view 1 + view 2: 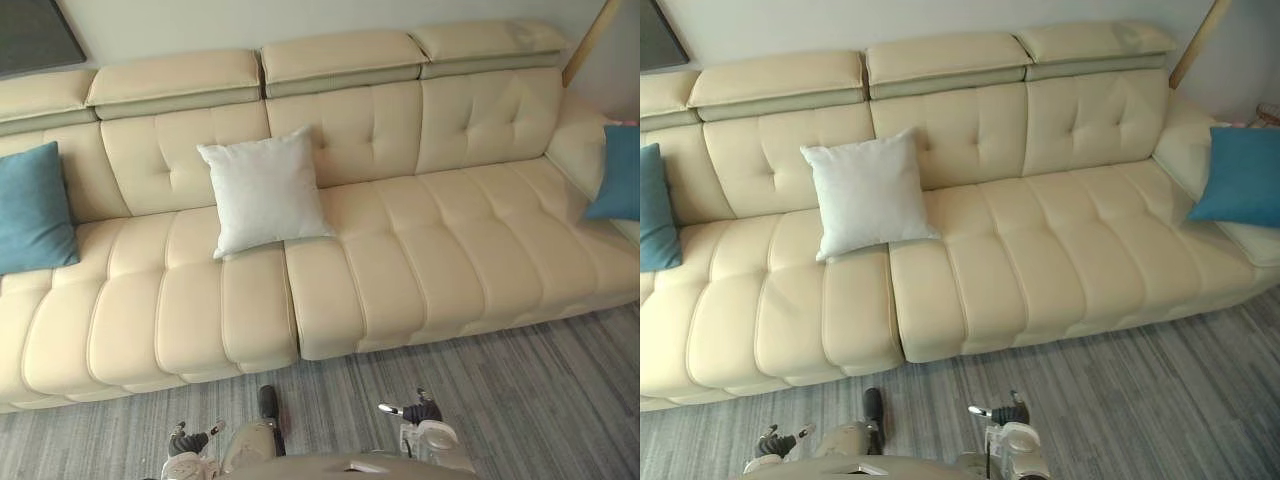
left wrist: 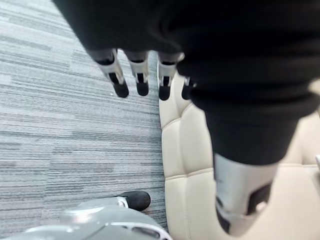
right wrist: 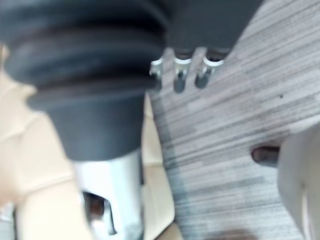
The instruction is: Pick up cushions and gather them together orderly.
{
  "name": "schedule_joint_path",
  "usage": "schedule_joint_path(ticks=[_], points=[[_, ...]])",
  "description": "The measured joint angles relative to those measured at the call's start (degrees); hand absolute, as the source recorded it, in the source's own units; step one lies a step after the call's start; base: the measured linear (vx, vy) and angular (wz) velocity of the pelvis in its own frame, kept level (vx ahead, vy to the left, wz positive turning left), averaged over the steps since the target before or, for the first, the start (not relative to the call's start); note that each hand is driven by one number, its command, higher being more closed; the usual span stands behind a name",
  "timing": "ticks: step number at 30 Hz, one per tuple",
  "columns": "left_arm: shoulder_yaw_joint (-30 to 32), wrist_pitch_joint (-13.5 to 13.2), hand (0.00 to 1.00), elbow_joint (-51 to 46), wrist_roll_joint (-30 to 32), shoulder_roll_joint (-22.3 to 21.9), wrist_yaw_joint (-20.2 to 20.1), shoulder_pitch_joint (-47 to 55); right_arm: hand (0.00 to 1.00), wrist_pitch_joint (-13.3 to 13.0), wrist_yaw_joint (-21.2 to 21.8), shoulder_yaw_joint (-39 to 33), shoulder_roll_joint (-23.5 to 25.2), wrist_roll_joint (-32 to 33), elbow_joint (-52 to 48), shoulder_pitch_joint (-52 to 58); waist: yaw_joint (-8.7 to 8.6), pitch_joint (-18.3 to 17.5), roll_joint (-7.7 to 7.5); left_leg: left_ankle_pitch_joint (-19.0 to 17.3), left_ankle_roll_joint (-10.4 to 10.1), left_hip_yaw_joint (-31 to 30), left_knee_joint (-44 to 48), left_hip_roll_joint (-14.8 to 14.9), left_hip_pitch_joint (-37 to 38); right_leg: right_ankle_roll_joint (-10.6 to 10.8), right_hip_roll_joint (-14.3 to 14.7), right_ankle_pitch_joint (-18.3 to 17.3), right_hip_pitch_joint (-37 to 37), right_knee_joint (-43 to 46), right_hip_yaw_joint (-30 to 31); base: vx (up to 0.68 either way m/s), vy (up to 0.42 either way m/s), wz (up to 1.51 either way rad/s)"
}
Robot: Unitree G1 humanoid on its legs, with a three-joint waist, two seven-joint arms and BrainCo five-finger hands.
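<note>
The left hand [image 2: 141,76] and the right hand [image 3: 180,74] hung released and empty above the carpet [image 1: 560,390]. Well ahead of both, the white cushion [image 1: 265,190] leaned on the sofa [image 1: 420,250]. One teal cushion [image 1: 35,205] sat far outward of the left hand, and another teal cushion [image 1: 615,175] far outward of the right.

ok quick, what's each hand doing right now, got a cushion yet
Left hand: open, fingers straight, holding nothing.
Right hand: open, fingers relaxed, holding nothing.
</note>
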Motion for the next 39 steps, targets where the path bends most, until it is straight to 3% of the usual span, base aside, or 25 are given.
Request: schedule_joint_path(ticks=[2, 5, 11, 13, 14, 15, 16, 17, 19, 21, 23, 25, 26, 28, 29, 30, 32, 33, 35, 37, 39], points=[[0.5, 0.0, 0.00, 1.3, 0.0, -0.2, 0.0, 0.3, 0.00, 0.0, -0.1, -2.1, 0.0, 0.1, 0.1, 0.1, 0.05, 0.1, -0.14, -4.0, 2.0, -3.6, 7.0, -1.8, 2.6, 0.2, -0.1, 0.9, -1.8, 0.3, 3.7, -0.07, 0.051, -0.77], [1.9, 0.0, 0.00, 1.3, 0.0, -0.4, -0.5, 0.8, 0.00, 0.0, -0.1, -3.6, 0.5, 0.2, 1.6, 0.6, -0.09, 0.6, -1.05, -6.0, 1.4, -3.9, 6.4, -3.7, 4.5, 1.4, 0.1, 2.4, -3.0, 0.0, 10.1, -0.04, 0.093, -0.90], [2.9, 0.3, 0.00, 1.8, 0.7, 0.0, -1.3, -0.2, 0.00, 1.0, 0.1, -5.8, 2.6, 2.0, 2.0, 1.7, -0.65, 0.5, -1.71, -11.6, 2.4, 1.1, 9.1, -3.8, 5.5, 2.0, 1.6, 6.5, -3.8, -5.2, 20.3, 0.01, 0.094, -0.99], [2.9, 0.4, 0.00, 2.3, 1.1, 0.2, -1.5, -0.5, 0.00, 1.0, 0.1, -6.0, 3.3, 3.2, 2.1, 0.9, -0.54, 0.7, -1.82, -14.6, 2.1, 7.9, 12.2, -1.3, 6.5, 3.0, 3.7, 10.0, -5.1, -5.5, 23.4, 0.05, 0.093, -1.63], [2.9, 0.4, 0.00, 2.3, 1.1, 0.2, -1.6, -0.5, 0.00, 1.0, 0.1, -5.9, 3.5, 3.3, 2.2, 0.3, -0.43, 0.7, -1.72, -15.2, 1.9, 9.7, 12.5, -0.5, 6.8, 2.1, 4.3, 11.4, -5.7, -6.0, 22.2, 0.03, 0.022, -1.82], [2.8, 0.4, 0.00, 2.4, 1.2, 0.3, -1.7, -0.4, 0.00, 1.0, 0.1, -5.7, 4.0, 3.3, 2.7, -1.0, -0.24, 1.1, -0.74, -15.4, 2.4, 13.7, 12.4, 1.8, 7.2, -0.4, 4.6, 13.0, -6.2, -7.3, 17.1, 0.04, -0.014, -1.88], [2.2, 0.4, 0.00, 2.7, 1.3, 0.9, -1.7, -0.7, 0.00, 1.0, 0.1, -5.7, 4.1, 3.2, 4.0, -2.3, -0.29, 1.2, -1.08, -14.9, 3.3, 18.7, 12.2, 3.0, 8.3, -3.6, 2.9, 10.8, -7.1, -5.8, 4.0, 0.06, -0.027, -2.19], [1.0, 0.3, 0.00, 2.9, 1.4, 1.3, -1.8, -1.3, 0.00, 1.1, 0.1, -5.8, 3.7, 3.2, 4.9, -2.6, -0.51, 1.2, -0.93, -14.9, 3.3, 22.4, 12.3, 3.6, 9.5, -4.6, 0.0, 9.5, -6.9, -5.1, -9.3, 0.08, -0.021, -1.68], [-0.1, 0.3, 0.00, 3.3, 2.1, 1.6, -2.5, -2.0, 0.00, 1.1, 0.1, -5.8, 3.4, 3.1, 5.1, -2.5, -0.61, 1.3, -0.86, -15.0, 3.3, 24.7, 12.2, 4.2, 11.3, -4.6, -3.1, 9.6, -6.5, -3.3, -19.8, 0.11, -0.057, -1.33], [-1.2, 0.4, 0.00, 4.3, 2.5, 2.0, -2.8, -2.9, 0.00, 1.0, 0.0, -5.8, 2.7, 3.1, 5.0, -2.6, -1.24, 1.4, -0.73, -15.3, 2.4, 24.1, 11.5, 4.0, 13.6, -3.9, -2.6, 9.4, -6.2, -1.8, -19.1, 0.12, -0.150, -1.18], [-2.5, 0.4, 0.00, 4.4, 3.5, 1.8, -3.0, -3.3, 0.00, 1.0, 0.0, -5.9, 1.5, 3.0, 5.7, -2.5, -1.75, 2.0, 0.42, -16.3, 0.8, 23.1, 11.6, 5.1, 16.0, -3.6, -0.6, 8.0, -6.0, -0.9, -15.8, 0.09, -0.145, -0.90], [-3.1, 0.4, 0.00, 4.4, 3.6, 1.9, -3.0, -3.6, 0.00, 1.1, -0.1, -5.9, 0.9, 3.1, 6.7, -2.1, -2.07, 2.1, 1.17, -17.7, -0.6, 20.7, 18.6, 8.1, 14.9, -3.6, 1.0, 5.2, -6.0, 0.2, -13.5, 0.04, -0.137, -0.60], [-3.2, 0.4, 0.00, 4.4, 3.9, 2.3, -3.1, -3.7, 0.00, 0.9, -0.3, -5.8, 0.8, 3.5, 6.6, -1.7, -2.16, 2.4, 0.94, -17.8, 0.1, 17.9, 28.0, 11.0, 11.6, -3.7, 1.9, 4.2, -5.8, 0.8, -12.4, 0.06, -0.164, -0.61], [-2.1, 0.6, 0.00, 4.4, 4.5, 2.1, -2.9, -3.6, 0.00, 0.8, -0.7, -5.8, 0.8, 3.7, 6.3, -1.9, -1.56, 4.1, 1.42, -14.2, 5.6, 9.5, 43.9, 14.4, 5.3, -5.2, 4.1, 2.9, -4.1, 2.0, -9.5, 0.10, -0.118, -0.72], [-1.9, 0.7, 0.00, 4.4, 4.5, 1.8, -2.8, -3.5, 0.00, 0.8, -0.7, -5.7, 0.7, 3.8, 6.1, -1.9, -1.28, 4.6, 1.31, -15.0, 4.8, 6.1, 47.2, 14.2, 3.4, -5.5, 4.6, 2.5, -3.7, 2.4, -8.7, 0.15, -0.012, -0.76], [-1.8, 0.6, 0.00, 3.5, 4.5, 1.7, -2.8, -3.4, 0.00, 1.0, -0.9, -5.7, 0.7, 4.0, 5.6, -2.2, -0.65, 4.8, 1.52, -18.4, 3.2, 1.8, 50.7, 11.8, 0.4, -5.9, 4.9, 1.3, -3.7, 3.7, -6.6, 0.15, 0.043, -0.75], [-2.2, 0.6, 0.00, 3.2, 4.5, 1.4, -2.7, -3.2, 0.00, 1.1, -1.1, -5.7, 0.8, 4.5, 5.5, -2.2, 0.10, 4.9, 1.36, -21.0, 2.8, -0.8, 49.1, 8.0, -2.2, -5.9, 4.9, 1.0, -3.3, 3.7, -4.0, 0.19, 0.067, -0.82], [-2.0, 0.6, 0.00, 1.8, 4.5, 0.4, -2.6, -2.6, 0.00, 1.1, -1.3, -5.7, 0.9, 4.6, 5.1, -2.2, 1.24, 5.1, 1.25, -21.5, 3.3, -1.2, 44.0, 5.0, -4.1, -5.9, 4.8, 0.7, -3.0, 3.5, -0.8, 0.19, 0.109, -1.00], [-1.5, 0.6, 0.00, 1.0, 4.5, -0.1, -2.5, -1.8, 0.00, 1.1, -1.9, -5.7, 1.3, 4.6, 4.3, -2.3, 2.04, 5.1, 1.30, -21.1, 2.9, -1.7, 35.4, 2.4, -5.8, -5.4, 4.8, 0.5, -2.6, 2.9, 2.1, 0.19, 0.144, -1.04], [-0.7, 0.6, 0.00, 1.0, 4.5, -0.9, -2.6, -1.2, 0.00, 1.1, -2.3, -5.3, 1.6, 4.7, 4.3, -2.5, 3.06, 4.9, 1.65, -17.3, 1.5, -2.3, 19.4, 1.0, -5.7, -4.0, 4.9, -0.4, -1.8, 1.7, 5.2, 0.25, 0.226, -1.07], [0.6, 0.7, 0.00, 1.1, 4.5, -1.1, -2.8, -0.2, 0.00, 1.1, -2.4, -4.3, 1.7, 4.9, 4.2, -2.0, 4.06, 4.1, 1.86, -13.2, 2.2, -1.7, 18.2, 0.5, -4.8, -3.2, 5.0, -0.7, -0.5, -0.1, 8.6, 0.37, 0.290, -0.93]])
